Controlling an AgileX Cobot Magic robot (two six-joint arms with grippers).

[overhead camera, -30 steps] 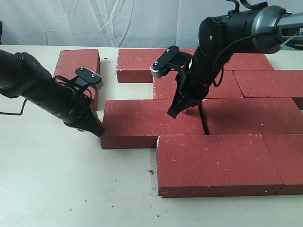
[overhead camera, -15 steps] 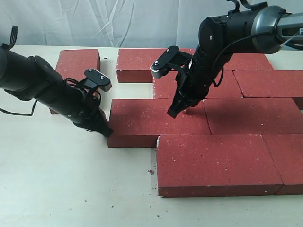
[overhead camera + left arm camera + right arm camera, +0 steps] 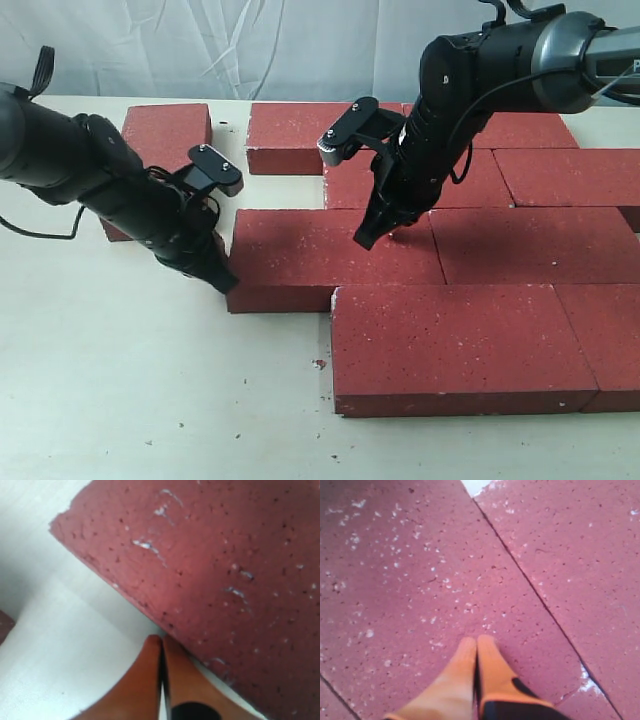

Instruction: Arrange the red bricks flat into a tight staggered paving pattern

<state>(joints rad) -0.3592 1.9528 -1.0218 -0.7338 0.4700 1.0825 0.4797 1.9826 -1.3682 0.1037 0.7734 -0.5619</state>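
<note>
Exterior view, red bricks [image 3: 440,340] flat in staggered rows on pale table [image 3: 120,390], one brick [image 3: 165,135] apart at far left, left gripper [image 3: 222,281] jaws closed w/ nothing held, tip at left end of mid-row brick [image 3: 320,255], right gripper [image 3: 366,238] jaws closed, tip on same brick's top.

right frame edge is cutting off the front-right brick [image 3: 608,340] and the right arm [image 3: 600,60]. left arm [image 3: 60,160] is covering part of the far-left brick [image 3: 165,130]. left wrist view is showing the close-up brick [image 3: 225,570] blurred.
</note>
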